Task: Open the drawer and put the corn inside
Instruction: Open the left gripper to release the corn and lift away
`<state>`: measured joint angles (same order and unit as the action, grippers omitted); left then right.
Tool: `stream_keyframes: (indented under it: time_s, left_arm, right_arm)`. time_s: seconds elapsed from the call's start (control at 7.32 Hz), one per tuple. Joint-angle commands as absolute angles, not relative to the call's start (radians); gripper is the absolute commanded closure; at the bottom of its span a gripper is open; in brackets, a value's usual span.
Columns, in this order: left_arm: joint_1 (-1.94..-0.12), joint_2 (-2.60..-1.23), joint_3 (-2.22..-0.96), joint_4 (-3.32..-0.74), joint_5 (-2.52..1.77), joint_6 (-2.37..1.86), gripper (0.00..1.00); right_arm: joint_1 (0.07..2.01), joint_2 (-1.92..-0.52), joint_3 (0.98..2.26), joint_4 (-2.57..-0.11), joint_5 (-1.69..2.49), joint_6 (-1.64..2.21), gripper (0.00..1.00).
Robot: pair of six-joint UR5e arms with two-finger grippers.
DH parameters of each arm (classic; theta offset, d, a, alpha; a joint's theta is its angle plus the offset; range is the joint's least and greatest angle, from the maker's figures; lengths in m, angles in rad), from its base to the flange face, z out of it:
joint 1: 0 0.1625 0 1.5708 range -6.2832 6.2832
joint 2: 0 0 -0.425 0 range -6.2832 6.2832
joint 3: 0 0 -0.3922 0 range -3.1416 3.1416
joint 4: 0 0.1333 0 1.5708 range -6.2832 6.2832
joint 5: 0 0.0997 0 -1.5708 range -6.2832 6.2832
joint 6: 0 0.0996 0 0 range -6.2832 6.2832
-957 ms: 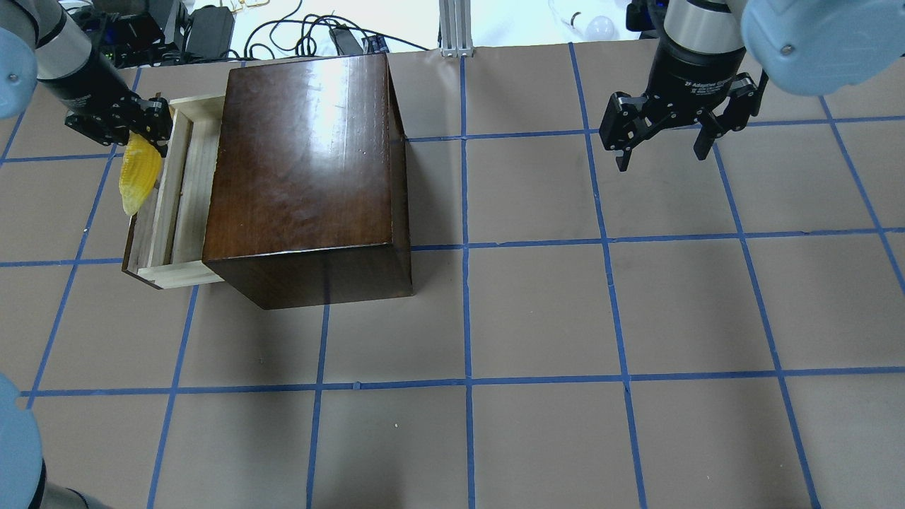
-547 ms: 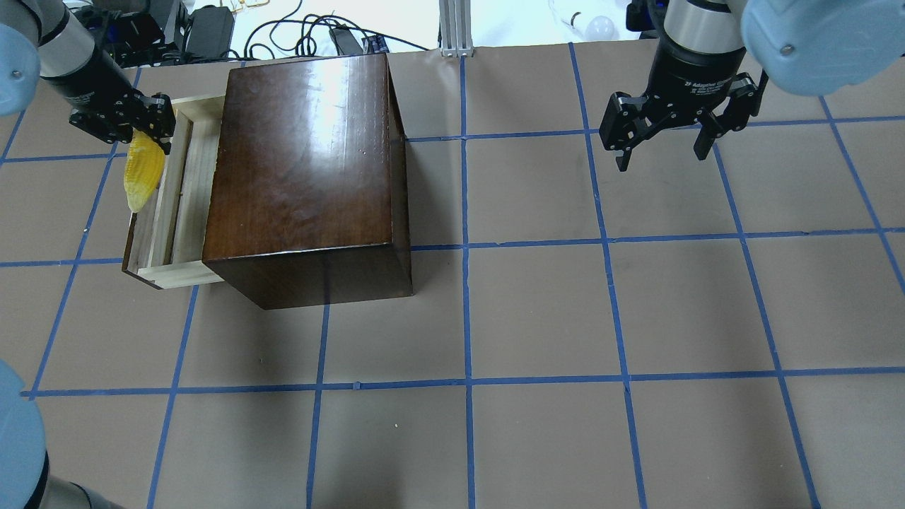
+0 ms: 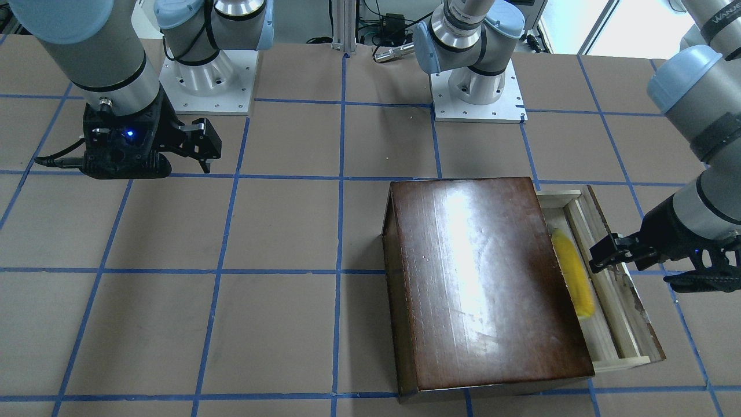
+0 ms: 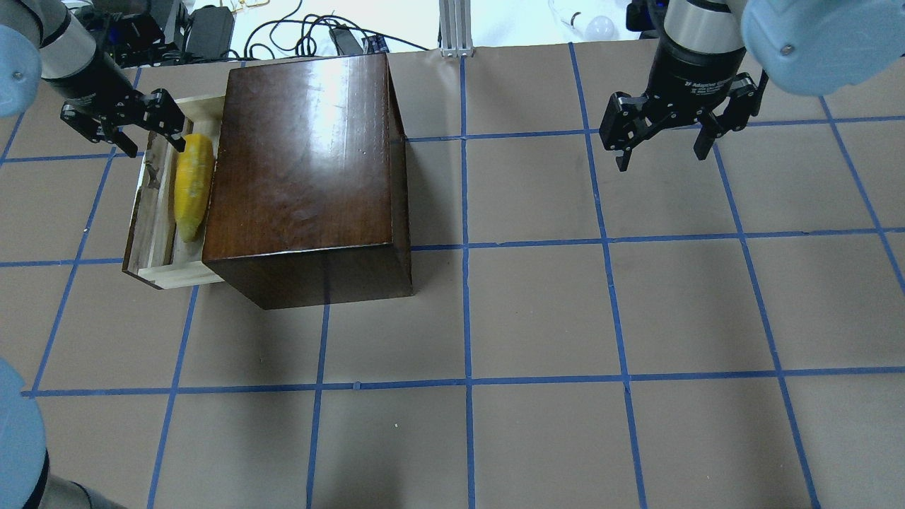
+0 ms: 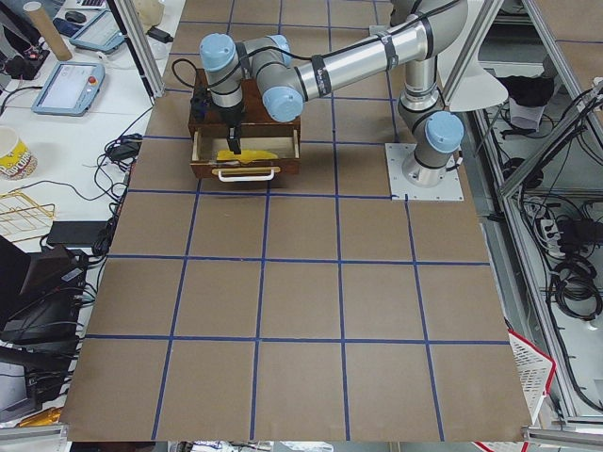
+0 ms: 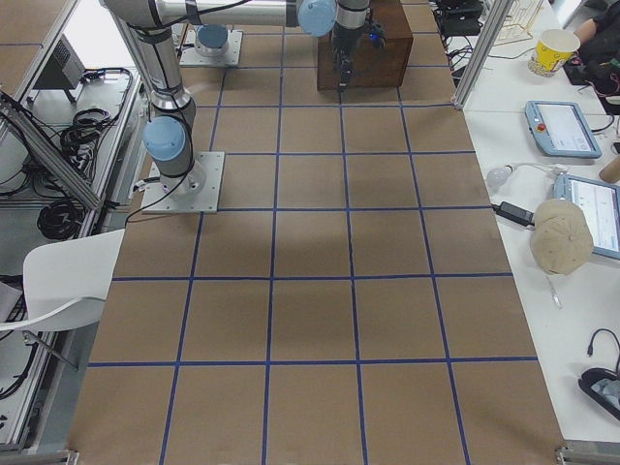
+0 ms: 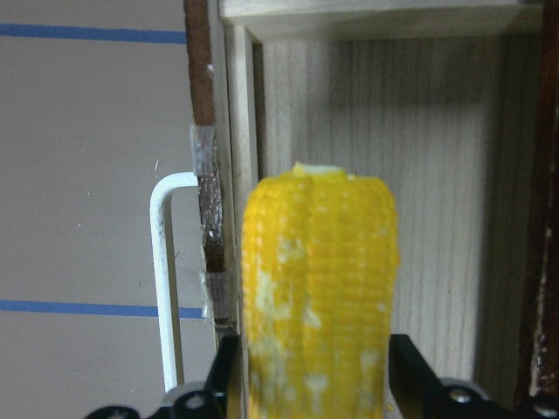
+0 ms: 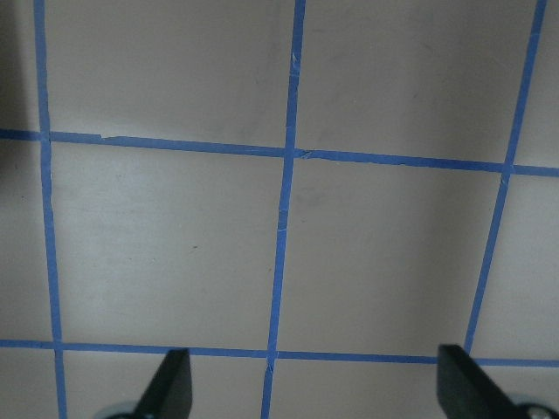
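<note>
The drawer [image 4: 157, 212] is pulled out on the left side of the dark-brown box [image 4: 304, 155]. The yellow corn [image 4: 192, 185] lies lengthwise inside it, close to the box; it also shows in the front view [image 3: 573, 281] and the left wrist view [image 7: 319, 297]. My left gripper [image 4: 152, 141] is open and empty, above the drawer's far end, apart from the corn. In the left wrist view its fingers [image 7: 225, 375] stand on either side of the corn below. My right gripper [image 4: 661, 152] is open and empty, far to the right over the table.
The drawer has a white wire handle [image 7: 162, 279] on its dark front panel. Cables and equipment [image 4: 212, 28] lie beyond the table's far edge. A metal post [image 4: 456, 28] stands behind the box. Brown table surface with blue tape lines [image 4: 537, 318] lies right of the box.
The left gripper opened and let go of the corn. The corn went from hanging over the drawer's front edge to lying inside the drawer. The right arm has not moved.
</note>
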<state>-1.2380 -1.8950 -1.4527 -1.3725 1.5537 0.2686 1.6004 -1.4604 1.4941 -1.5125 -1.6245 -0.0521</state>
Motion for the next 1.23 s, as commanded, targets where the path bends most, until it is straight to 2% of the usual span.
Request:
stream_keyframes:
  time_s: [0.0, 0.55, 1.09]
  left_arm:
    - [-1.238, -1.881, -1.445, -1.397, 1.555, 0.268, 0.00]
    - [-1.262, -1.830, -1.428, -1.474, 1.560, 0.267, 0.00]
    - [-1.498, -1.723, -1.445, -1.528, 1.572, 0.142, 0.00]
  right_arm:
    - [1.601, -1.460, 1.494, -1.513, -1.624, -0.052, 0.00]
    - [1.600, -1.460, 1.494, -1.513, -1.624, -0.052, 0.00]
    - [1.600, -1.460, 1.494, -1.513, -1.624, -0.052, 0.00]
